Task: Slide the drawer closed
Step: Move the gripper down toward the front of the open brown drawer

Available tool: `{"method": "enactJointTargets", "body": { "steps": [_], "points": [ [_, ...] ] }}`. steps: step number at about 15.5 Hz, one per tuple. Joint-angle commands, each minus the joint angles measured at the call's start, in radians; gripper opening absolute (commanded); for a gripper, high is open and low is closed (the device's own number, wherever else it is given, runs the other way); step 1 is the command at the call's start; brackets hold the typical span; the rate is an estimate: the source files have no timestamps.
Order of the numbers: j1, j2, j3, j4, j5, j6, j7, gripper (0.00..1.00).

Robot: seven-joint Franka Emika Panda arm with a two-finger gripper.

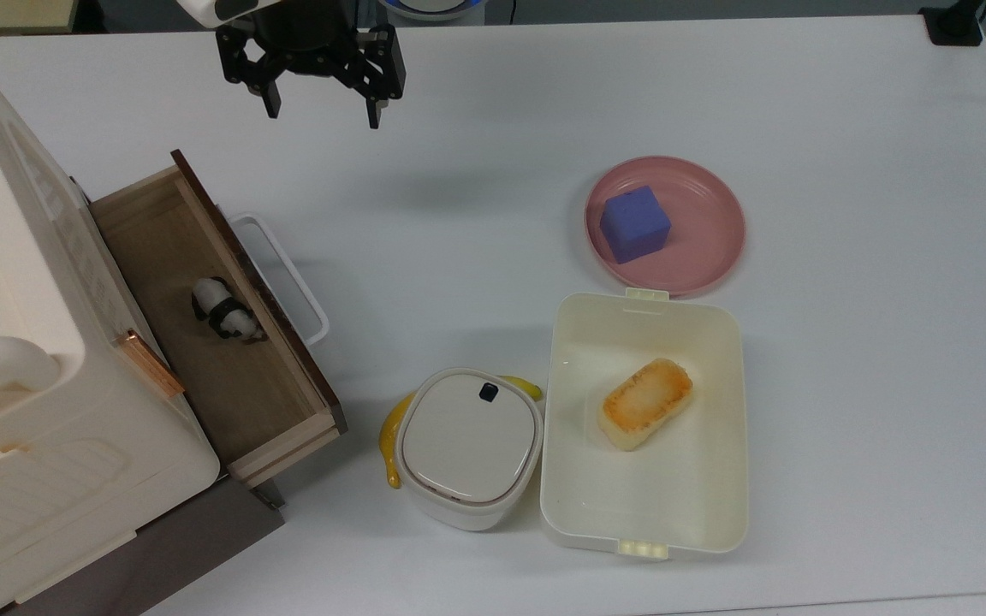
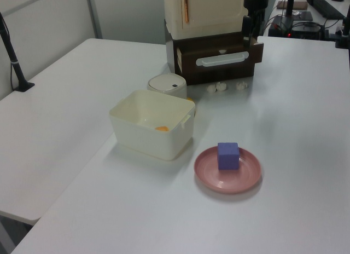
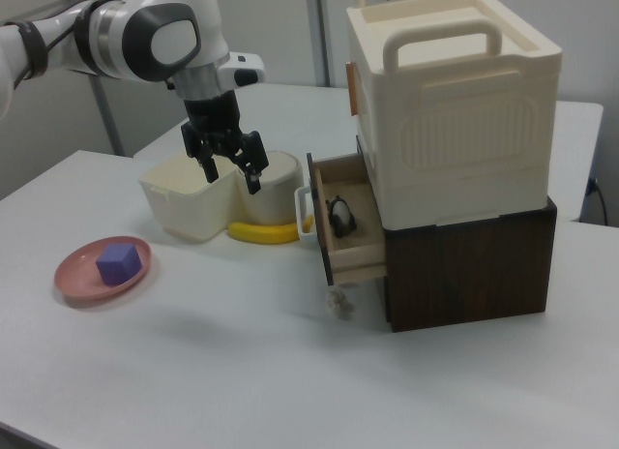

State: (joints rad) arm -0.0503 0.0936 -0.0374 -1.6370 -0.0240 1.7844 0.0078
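Observation:
The drawer (image 1: 228,385) stands pulled out of the dark brown cabinet (image 1: 22,359) at the top view's left. It is a shallow light-wood tray with a dark brown front panel (image 1: 288,359) and a white loop handle (image 1: 283,278). A small black-and-white toy (image 1: 223,312) lies inside it. My gripper (image 1: 322,115) hangs open and empty above the table, beyond the drawer's far corner and apart from the handle. In the right view the gripper (image 3: 233,176) hovers to the left of the drawer (image 3: 350,244), over the containers. In the left view the drawer front (image 2: 219,59) faces the camera.
An open cream lunch box (image 1: 643,522) holds a toasted bread piece (image 1: 645,402). Beside it stand a small lidded white container (image 1: 467,445) and a banana (image 1: 390,436). A pink plate (image 1: 707,248) carries a purple cube (image 1: 635,224). Small white bits (image 3: 337,302) lie under the drawer.

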Motion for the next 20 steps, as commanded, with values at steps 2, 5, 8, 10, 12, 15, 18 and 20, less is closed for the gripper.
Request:
{"method": "enactJointTargets", "body": {
  "steps": [2, 5, 8, 10, 12, 15, 18, 20],
  "points": [
    [0.003, -0.021, -0.013, -0.006, 0.022, -0.062, -0.005, 1.00],
    [0.007, -0.021, -0.013, -0.006, 0.016, -0.074, 0.000, 1.00],
    [0.004, -0.021, -0.016, -0.006, 0.016, -0.074, -0.018, 1.00],
    [0.004, -0.021, -0.016, -0.006, 0.019, -0.076, -0.031, 1.00],
    [0.007, -0.021, -0.016, -0.009, 0.021, -0.076, -0.031, 1.00],
    [0.017, -0.012, -0.015, -0.014, 0.024, -0.071, -0.031, 0.94],
    [0.012, 0.003, -0.013, -0.012, 0.044, -0.054, -0.020, 0.39],
    [0.010, 0.014, -0.013, -0.015, 0.102, -0.040, 0.024, 0.15]
  ]
}}
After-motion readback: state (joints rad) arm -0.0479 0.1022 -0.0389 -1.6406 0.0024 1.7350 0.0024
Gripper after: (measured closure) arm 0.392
